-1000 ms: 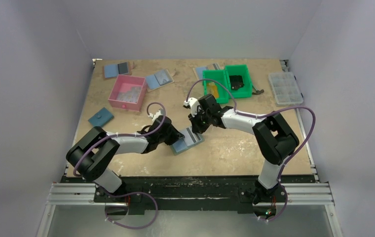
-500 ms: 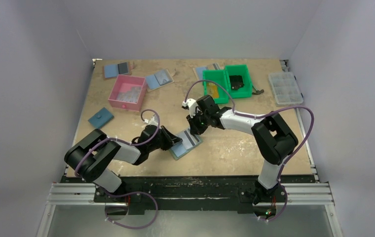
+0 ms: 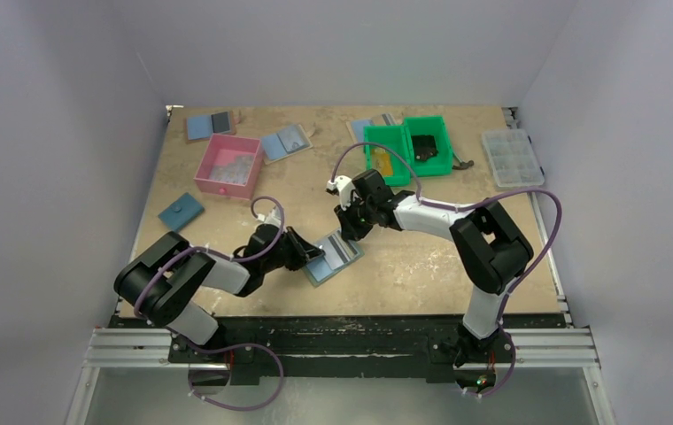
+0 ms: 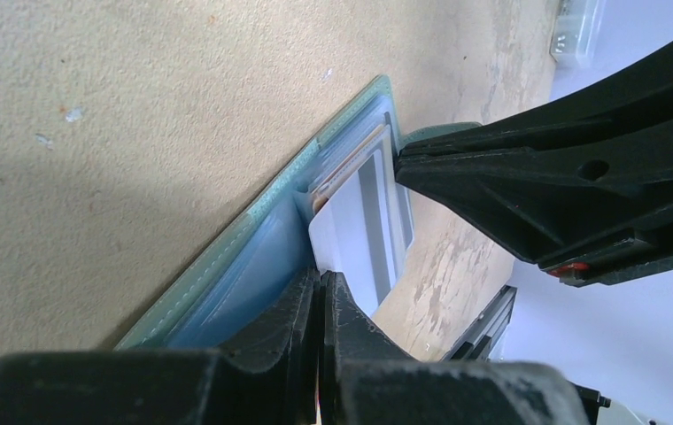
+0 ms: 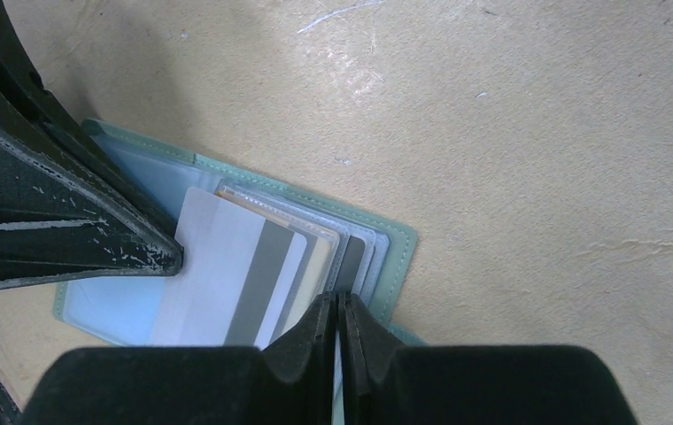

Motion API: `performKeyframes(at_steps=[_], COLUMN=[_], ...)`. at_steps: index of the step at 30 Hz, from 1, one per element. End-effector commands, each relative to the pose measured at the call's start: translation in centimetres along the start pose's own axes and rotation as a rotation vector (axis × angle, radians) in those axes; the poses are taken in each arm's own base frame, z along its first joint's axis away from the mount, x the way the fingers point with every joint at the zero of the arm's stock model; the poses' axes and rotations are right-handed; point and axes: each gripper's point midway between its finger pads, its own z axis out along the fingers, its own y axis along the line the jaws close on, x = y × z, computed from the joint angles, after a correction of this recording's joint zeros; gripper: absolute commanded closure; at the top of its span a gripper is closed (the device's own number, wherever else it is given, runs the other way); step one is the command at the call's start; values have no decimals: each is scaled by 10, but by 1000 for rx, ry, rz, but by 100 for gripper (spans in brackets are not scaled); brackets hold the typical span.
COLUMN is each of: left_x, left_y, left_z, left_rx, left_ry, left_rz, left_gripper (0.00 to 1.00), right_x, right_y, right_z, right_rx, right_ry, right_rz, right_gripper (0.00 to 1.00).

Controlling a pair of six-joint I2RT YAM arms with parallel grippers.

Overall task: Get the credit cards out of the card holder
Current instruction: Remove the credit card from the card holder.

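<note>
1. The card holder (image 5: 392, 241) lies open and flat on the table (image 3: 421, 266), near the front edge and between the two arms.
2. Its outside rim is dull grey-green and its inside is pale blue with clear pockets.
3. A white card (image 5: 218, 266) with a grey stripe sticks partly out of the pockets, towards the pale blue half.
4. Beneath it the edge of a tan card (image 5: 318, 264) shows, with more pocket layers stacked beside it.
5. The left hand (image 4: 320, 288) is closed, its fingertips pressed together at the near corner of the white card. The pictures do not show whether the card is pinched between them.
6. The right hand (image 5: 335, 312) hangs over the opposite, stacked edge of the holder. Its fingers are almost together, with only a thin slit between them. It cannot be told whether they hold anything, but the hand counts as closed.
7. Both hands point towards each other across the holder.
8. Farther back on the table stand a pink box (image 3: 227, 166), a green box (image 3: 406, 146) and a clear compartment box (image 3: 512, 158).
9. A dark blue wallet (image 3: 181, 211) lies at the left, well apart from the holder.
</note>
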Motion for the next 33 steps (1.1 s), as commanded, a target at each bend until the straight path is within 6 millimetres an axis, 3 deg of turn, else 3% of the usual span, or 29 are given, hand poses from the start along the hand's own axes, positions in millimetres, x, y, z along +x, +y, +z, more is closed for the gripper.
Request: performKeyframes(at_steps=[1,4,7,11,33], left_x=[4,4,6,9,-7], left_y=[3,0,-3,-5,6], left_z=[-5,-3,0,1,-2], left_rx=[5,15,29,54,52], left_ry=[11,19,31,41,-86], left_rz=[3,-17,-40,-74,-249], left_gripper=[100,99,83,74,76], right_x=[17,17,18,18,23], right_y=[-5,-2,-1,1,6], right_z=[6,6,6,6,6], right_rx=[24,11,1,-8,-33], right_ry=[68,68,70,70,95], right_rz=[15,13,13,14,15], right_gripper=[87,87,87,87,89])
